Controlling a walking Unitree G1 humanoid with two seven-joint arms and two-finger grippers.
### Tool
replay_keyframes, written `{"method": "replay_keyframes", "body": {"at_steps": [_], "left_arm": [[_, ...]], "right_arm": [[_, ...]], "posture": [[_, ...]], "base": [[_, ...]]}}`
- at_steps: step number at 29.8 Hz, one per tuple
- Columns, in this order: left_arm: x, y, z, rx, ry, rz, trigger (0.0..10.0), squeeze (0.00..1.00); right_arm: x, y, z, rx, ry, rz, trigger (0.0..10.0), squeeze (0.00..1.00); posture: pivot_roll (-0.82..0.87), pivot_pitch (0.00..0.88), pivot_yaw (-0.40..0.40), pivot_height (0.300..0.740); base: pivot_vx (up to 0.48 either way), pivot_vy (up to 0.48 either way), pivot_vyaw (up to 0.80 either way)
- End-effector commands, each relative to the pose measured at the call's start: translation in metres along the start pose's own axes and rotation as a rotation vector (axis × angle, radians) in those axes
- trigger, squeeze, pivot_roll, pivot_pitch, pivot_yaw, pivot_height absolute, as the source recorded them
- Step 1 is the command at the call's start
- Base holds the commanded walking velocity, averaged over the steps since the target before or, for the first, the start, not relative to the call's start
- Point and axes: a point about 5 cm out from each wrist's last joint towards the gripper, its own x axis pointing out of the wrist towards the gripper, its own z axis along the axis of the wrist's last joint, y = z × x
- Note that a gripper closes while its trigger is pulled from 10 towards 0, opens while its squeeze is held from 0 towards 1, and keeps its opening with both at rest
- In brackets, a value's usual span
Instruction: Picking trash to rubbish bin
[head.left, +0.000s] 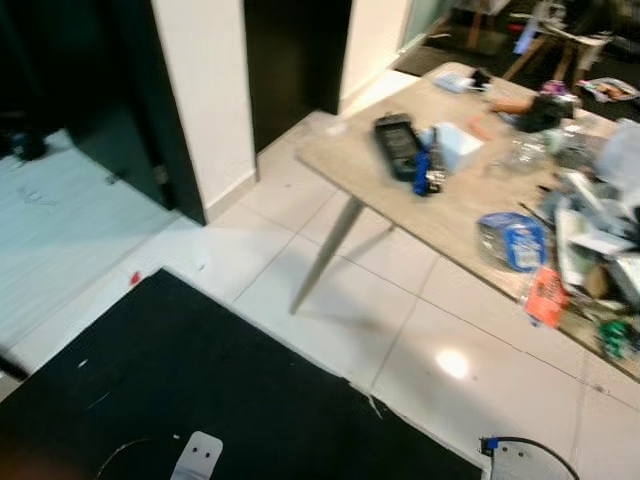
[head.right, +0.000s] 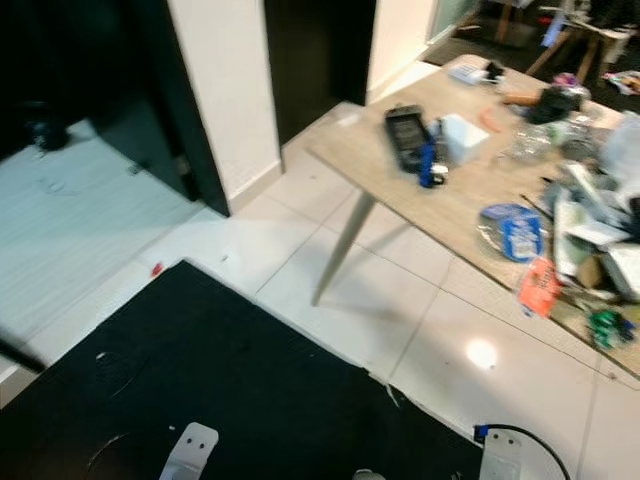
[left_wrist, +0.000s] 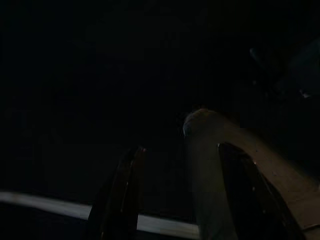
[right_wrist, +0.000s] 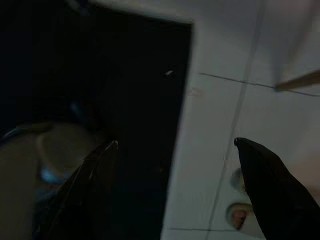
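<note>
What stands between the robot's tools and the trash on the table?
Nothing solid: only a black mat and white tiled floor. The trash lies on the table ahead to the right. Both tools hang open, well above the floor.

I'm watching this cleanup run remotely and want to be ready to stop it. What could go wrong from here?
1. The orange wrapper overhangs the table edge, so a nudge may drop it.
2. Trash is tightly piled on the table's right, so grabbing one piece may drag others off.
3. The black mat edge looks frayed where it meets the tiles, a possible trip point.
</note>
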Motion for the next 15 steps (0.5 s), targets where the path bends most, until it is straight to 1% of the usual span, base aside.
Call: {"method": "replay_keyframes", "body": {"at_steps": [1, 15], "left_arm": [[-0.0027, -0.0019, -0.0159, 0.007, 0.058, -0.002, 10.0, 0.00], [-0.0017, -0.0036, -0.0133, 0.021, 0.056, -0.009, 10.0, 0.00]], "right_arm": [[-0.0011, 0.0030, -0.0098, -0.002, 0.032, 0.007, 10.0, 0.00], [-0.0010, 0.0029, -0.0093, -0.004, 0.031, 0.006, 10.0, 0.00]], "posture": [[0.03, 0.087, 0.002, 0.740], [0.03, 0.087, 0.002, 0.740]], "base": [[0.000, 0.000, -0.80], [0.000, 0.000, -0.80]]}}
